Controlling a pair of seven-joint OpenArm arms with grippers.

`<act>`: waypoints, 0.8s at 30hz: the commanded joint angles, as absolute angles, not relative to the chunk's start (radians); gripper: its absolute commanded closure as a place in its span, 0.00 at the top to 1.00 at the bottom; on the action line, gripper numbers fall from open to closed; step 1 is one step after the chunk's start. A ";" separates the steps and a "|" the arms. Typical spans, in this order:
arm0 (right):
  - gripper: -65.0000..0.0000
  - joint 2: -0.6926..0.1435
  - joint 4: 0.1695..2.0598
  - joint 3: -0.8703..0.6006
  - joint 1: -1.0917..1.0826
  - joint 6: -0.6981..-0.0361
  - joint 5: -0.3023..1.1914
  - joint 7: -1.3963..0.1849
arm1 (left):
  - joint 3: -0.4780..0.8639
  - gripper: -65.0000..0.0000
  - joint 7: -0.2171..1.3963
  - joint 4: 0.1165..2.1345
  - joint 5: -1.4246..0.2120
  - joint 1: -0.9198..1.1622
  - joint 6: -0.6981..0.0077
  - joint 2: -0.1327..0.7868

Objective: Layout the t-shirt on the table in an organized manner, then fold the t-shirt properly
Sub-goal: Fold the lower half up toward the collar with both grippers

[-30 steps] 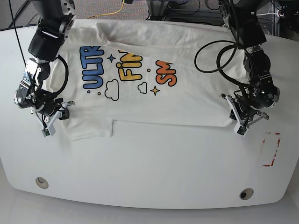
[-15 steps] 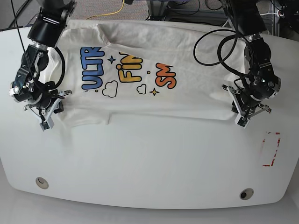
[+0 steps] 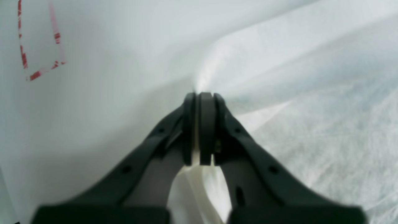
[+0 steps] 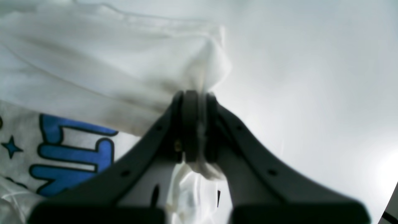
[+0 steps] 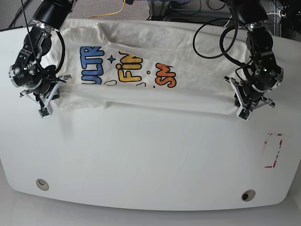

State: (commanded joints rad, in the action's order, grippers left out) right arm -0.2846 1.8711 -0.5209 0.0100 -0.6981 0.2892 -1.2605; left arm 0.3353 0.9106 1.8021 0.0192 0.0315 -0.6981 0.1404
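The white t-shirt (image 5: pixel 155 89) with blue, yellow and orange lettering lies across the far half of the white table (image 5: pixel 150 160), its near edge lifted and curling over the print. My left gripper (image 5: pixel 244 113) at the right of the base view is shut on the shirt's near right corner; in the left wrist view the gripper (image 3: pixel 200 95) pinches white cloth (image 3: pixel 311 93). My right gripper (image 5: pixel 44 112) at the left is shut on the near left corner; in the right wrist view the gripper (image 4: pixel 194 93) holds bunched fabric (image 4: pixel 124 71) above the blue letters (image 4: pixel 71 149).
A red-outlined rectangle (image 5: pixel 273 150) marks the table near the right edge, also in the left wrist view (image 3: pixel 39 40). Two round holes (image 5: pixel 42 183) (image 5: pixel 247 195) sit near the front edge. Black cables (image 5: pixel 211 42) loop over the shirt's right side.
Both grippers have moved away from the front edge toward the far side, carrying the shirt's near edge with them. The lower part of the print is now partly covered by the folded fabric.
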 joint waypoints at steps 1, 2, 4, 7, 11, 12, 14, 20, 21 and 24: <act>0.00 -0.283 1.888 -0.521 0.022 -0.698 0.289 -1.267 | 0.334 0.00 0.923 1.804 0.019 0.036 -0.698 0.154; 0.00 -0.282 1.897 -0.521 0.031 -0.698 0.289 -1.268 | 0.334 0.00 0.932 1.804 0.018 0.039 -0.698 0.157; 0.00 -0.277 1.916 -0.521 0.059 -0.698 0.289 -1.271 | 0.334 0.00 0.947 1.805 0.018 0.042 -0.698 0.160; 0.00 -0.262 1.926 -0.521 0.091 -0.698 0.289 -1.271 | 0.335 0.00 0.955 1.822 0.018 0.045 -0.698 0.163; 0.00 -0.254 1.954 -0.521 0.134 -0.698 0.289 -1.273 | 0.344 0.00 0.957 1.848 0.019 0.079 -0.698 0.179; 0.00 -0.254 1.962 -0.521 0.145 -0.698 0.289 -1.273 | 0.348 0.00 0.957 1.850 0.019 0.084 -0.698 0.183; 0.00 -0.251 1.971 -0.521 0.163 -0.698 0.289 -1.273 | 0.354 0.00 0.957 1.851 0.019 0.088 -0.698 0.185; 0.00 -0.228 1.974 -0.552 0.208 -0.698 0.289 -1.273 | 0.355 0.00 0.958 1.853 0.019 0.111 -0.698 0.189; 0.00 -0.226 1.974 -0.558 0.213 -0.698 0.289 -1.273 | 0.355 0.00 0.958 1.853 0.019 0.122 -0.698 0.199; 0.00 -0.226 1.974 -0.562 0.225 -0.698 0.289 -1.274 | 0.352 0.00 0.958 1.853 0.019 0.143 -0.698 0.213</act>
State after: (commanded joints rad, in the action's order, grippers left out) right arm -0.2263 1.9739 -0.5623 0.2248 -0.6981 0.2892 -1.2743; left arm 0.3521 0.9582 1.8527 0.0192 0.1435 -0.6981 0.2125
